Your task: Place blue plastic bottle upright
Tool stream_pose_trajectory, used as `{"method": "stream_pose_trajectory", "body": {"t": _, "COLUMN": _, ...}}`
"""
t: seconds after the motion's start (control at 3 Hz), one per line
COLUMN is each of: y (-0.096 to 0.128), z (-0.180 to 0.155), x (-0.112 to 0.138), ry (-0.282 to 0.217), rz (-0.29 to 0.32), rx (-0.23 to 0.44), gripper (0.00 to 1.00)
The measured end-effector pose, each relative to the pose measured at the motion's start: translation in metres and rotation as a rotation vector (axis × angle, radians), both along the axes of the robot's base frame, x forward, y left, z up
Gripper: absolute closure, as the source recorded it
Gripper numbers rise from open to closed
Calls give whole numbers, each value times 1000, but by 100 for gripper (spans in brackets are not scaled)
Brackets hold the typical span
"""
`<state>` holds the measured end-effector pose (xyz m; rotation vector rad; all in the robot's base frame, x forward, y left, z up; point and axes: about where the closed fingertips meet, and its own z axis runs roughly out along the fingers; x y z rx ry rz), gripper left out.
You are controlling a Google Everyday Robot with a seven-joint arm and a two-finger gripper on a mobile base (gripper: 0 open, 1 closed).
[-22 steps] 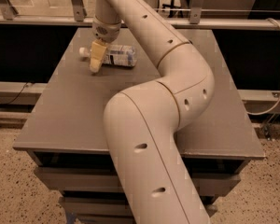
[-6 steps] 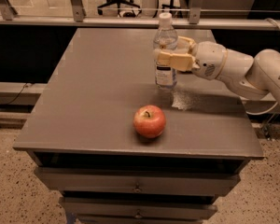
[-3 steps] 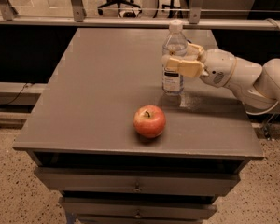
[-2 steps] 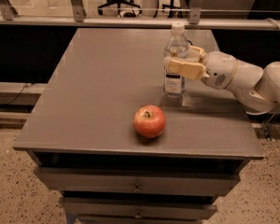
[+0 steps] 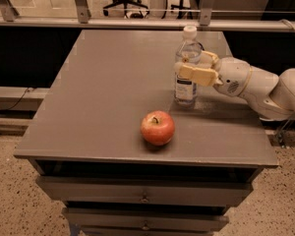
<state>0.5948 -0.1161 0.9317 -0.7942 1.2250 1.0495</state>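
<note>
The blue plastic bottle (image 5: 186, 85) is clear with a white cap and a white label. It stands upright on the grey table (image 5: 113, 82), right of the middle. My gripper (image 5: 200, 67) reaches in from the right. Its cream fingers (image 5: 197, 74) sit on either side of the bottle's middle, opening around it. The bottle's base rests on the table top.
A red apple (image 5: 158, 128) sits on the table in front of the bottle and a little to its left, near the front edge. Drawers (image 5: 145, 197) lie under the table top. A metal rail (image 5: 137, 23) runs behind the table. My arm (image 5: 265, 87) spans the table's right edge.
Earlier the gripper was at the bottle lying at the table's far left. It brought the bottle upright to the right side and lowered it; over the last second it has hardly moved.
</note>
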Motion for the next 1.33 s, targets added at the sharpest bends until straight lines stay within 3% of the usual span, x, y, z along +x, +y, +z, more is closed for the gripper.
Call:
{"method": "stream_pose_trajectory", "body": {"t": 0.33, "y": -4, "z": -4, "x": 0, "ry": 1, "rz": -9, "rx": -3, "gripper": 10}}
{"method": "stream_pose_trajectory", "body": {"t": 0.67, "y": -8, "z": -7, "x": -1, "ry": 6, "rz": -16, "rx": -8, "gripper": 0}}
{"method": "stream_pose_trajectory", "body": {"t": 1.0, "y": -14, "z": -8, "x": -2, "ry": 13, "rz": -27, "rx": -31, "gripper": 0}}
{"method": "stream_pose_trajectory", "body": {"t": 1.33, "y": -40, "z": 6, "x": -9, "ry": 8, "rz": -68, "rx": -129, "gripper": 0}}
